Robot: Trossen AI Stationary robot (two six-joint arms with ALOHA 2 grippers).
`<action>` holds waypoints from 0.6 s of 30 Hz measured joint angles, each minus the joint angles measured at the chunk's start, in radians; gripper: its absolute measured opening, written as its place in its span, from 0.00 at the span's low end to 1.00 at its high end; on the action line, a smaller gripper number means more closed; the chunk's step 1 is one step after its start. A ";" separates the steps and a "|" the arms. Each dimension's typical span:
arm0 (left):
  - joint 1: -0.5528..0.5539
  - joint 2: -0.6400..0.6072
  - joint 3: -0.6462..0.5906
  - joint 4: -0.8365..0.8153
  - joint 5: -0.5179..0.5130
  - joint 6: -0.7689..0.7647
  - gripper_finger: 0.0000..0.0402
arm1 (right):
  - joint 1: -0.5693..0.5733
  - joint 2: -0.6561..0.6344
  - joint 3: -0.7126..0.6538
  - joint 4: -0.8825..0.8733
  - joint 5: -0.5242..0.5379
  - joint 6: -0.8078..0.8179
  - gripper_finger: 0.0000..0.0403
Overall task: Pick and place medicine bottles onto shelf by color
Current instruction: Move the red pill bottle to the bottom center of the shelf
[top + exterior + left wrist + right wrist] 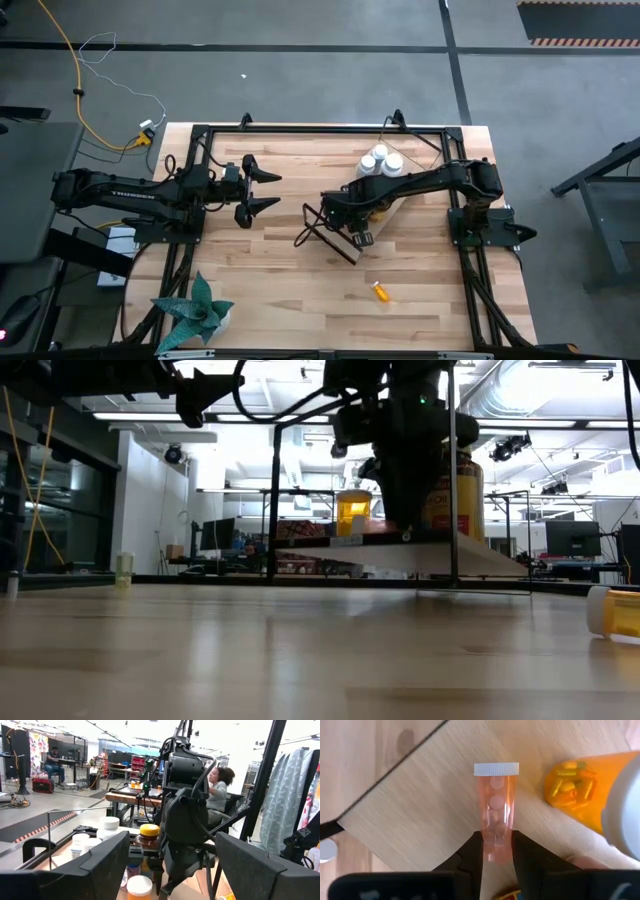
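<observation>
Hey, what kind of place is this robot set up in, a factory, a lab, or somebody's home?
Most likely a robotics lab or workshop. The low view shows exposed ceiling ducts and strip lights; the left wrist view shows cluttered workbenches and a person seated at a desk behind the table.

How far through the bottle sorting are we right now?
Partly done: white bottles and an amber bottle already stand on the shelf. In hand: the right end effector grips a small orange bottle over the shelf board, not yet released. Left: one orange bottle lies on the table. The left end effector waits open.
</observation>
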 joint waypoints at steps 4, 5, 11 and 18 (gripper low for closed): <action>0.000 0.000 0.000 0.000 0.000 -0.001 0.70 | 0.001 -0.005 0.000 0.001 -0.007 0.007 0.19; 0.000 0.000 0.000 0.000 0.000 0.000 0.70 | 0.001 -0.005 0.000 0.001 -0.007 0.007 0.19; 0.000 0.000 0.000 0.000 0.000 0.000 0.70 | 0.001 -0.005 0.000 0.004 0.010 0.025 0.19; 0.000 0.000 0.000 0.000 0.000 -0.001 0.70 | 0.001 -0.005 0.000 0.012 0.068 0.001 0.19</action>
